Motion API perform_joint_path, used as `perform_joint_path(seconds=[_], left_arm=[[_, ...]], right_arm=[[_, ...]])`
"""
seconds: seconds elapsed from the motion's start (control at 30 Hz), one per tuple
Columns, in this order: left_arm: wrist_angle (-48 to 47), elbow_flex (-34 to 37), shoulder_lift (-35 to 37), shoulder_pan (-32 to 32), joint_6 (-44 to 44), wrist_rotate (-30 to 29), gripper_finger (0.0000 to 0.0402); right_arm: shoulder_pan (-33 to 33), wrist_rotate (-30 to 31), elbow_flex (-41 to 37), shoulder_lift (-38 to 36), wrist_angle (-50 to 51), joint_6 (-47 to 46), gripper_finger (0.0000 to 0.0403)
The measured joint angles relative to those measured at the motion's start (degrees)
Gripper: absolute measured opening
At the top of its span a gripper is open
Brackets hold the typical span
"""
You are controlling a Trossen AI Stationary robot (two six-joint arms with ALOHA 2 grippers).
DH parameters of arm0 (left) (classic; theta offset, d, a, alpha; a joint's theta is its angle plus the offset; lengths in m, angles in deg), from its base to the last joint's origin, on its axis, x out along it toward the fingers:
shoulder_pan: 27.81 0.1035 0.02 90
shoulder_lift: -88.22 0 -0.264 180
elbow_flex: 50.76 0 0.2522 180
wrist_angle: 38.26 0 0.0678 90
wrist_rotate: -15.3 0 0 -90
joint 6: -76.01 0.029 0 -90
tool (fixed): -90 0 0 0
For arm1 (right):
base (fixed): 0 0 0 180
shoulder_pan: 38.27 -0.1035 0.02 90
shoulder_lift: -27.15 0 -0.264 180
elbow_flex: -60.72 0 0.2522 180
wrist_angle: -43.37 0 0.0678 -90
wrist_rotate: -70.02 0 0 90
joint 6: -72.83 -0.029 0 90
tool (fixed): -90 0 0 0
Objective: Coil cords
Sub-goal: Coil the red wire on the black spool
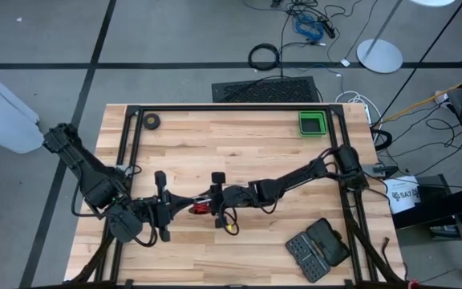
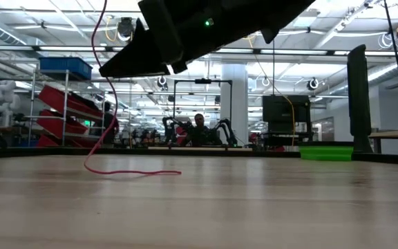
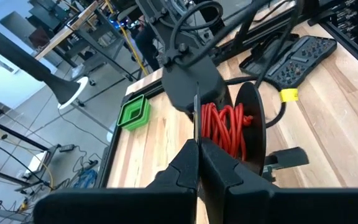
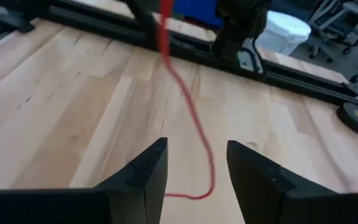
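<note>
The cords are a coil of red wire (image 3: 225, 127) wound between thin dark discs, held up over the table's near middle (image 1: 201, 207). My left gripper (image 3: 197, 146) is shut on it, coming from the table's left (image 1: 184, 207). A loose red end (image 2: 102, 83) hangs down from the coil and trails on the wood (image 2: 133, 172). My right gripper (image 4: 196, 165) is open and points toward the table's left (image 1: 217, 202). Its fingers stand on either side of that hanging red end (image 4: 194, 124), apart from it. My left gripper pinches the edge of a thin disc (image 3: 196, 118) beside the red windings between its two fingertips. The fingers come nearly level from the table's left. The coil sits beyond the fingertips, clear of the table, its discs upright.
A green tray (image 1: 312, 123) stands at the far right and a dark tape roll (image 1: 151, 121) at the far left. A black case of bits (image 1: 318, 247) lies near the front right. A yellow tag hangs on my right arm's own cable loop. Black frame rails (image 1: 127, 160) border the table.
</note>
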Motion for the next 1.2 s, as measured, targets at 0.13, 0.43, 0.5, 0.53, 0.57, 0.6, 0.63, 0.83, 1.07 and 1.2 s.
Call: perform_joint_path(seconds=[0.13,0.43,0.5,0.53,0.57,0.6,0.63,0.83,1.07,1.2], left_arm=[[0.0,0.0,0.0,0.0,0.1,0.0,0.0008],[0.1,0.0,0.0,0.0,0.1,0.0,0.0008],[0.0,0.0,0.0,0.0,0.1,0.0,0.0008],[0.0,0.0,0.0,0.0,0.1,0.0,0.0008],[0.0,0.0,0.0,0.0,0.1,0.0,0.0008],[0.0,0.0,0.0,0.0,0.1,0.0,0.0008],[0.0,0.0,0.0,0.0,0.1,0.0,0.0008],[0.0,0.0,0.0,0.0,0.1,0.0,0.0008],[0.0,0.0,0.0,0.0,0.0,0.0,0.0008],[0.0,0.0,0.0,0.0,0.0,0.0,0.0008]], right_arm=[[0.3,0.1,0.0,0.3,-2.0,-0.1,0.0153],[1.3,-0.2,0.0,4.0,-7.4,0.6,0.0153],[1.3,0.1,0.0,3.9,-7.8,0.5,0.0153],[1.3,0.0,0.0,3.8,-7.8,0.5,0.0153],[1.3,0.0,0.0,3.8,-7.8,0.5,0.0152],[1.3,0.0,0.0,3.8,-7.8,0.5,0.0149],[1.2,-0.1,0.0,3.8,-7.7,0.5,0.0145],[1.3,-0.2,0.0,3.7,-5.9,0.3,0.0094],[1.2,-0.2,0.0,3.7,-4.5,-0.7,0.0056],[1.2,0.0,0.0,2.4,-2.4,-1.2,0.0055]])
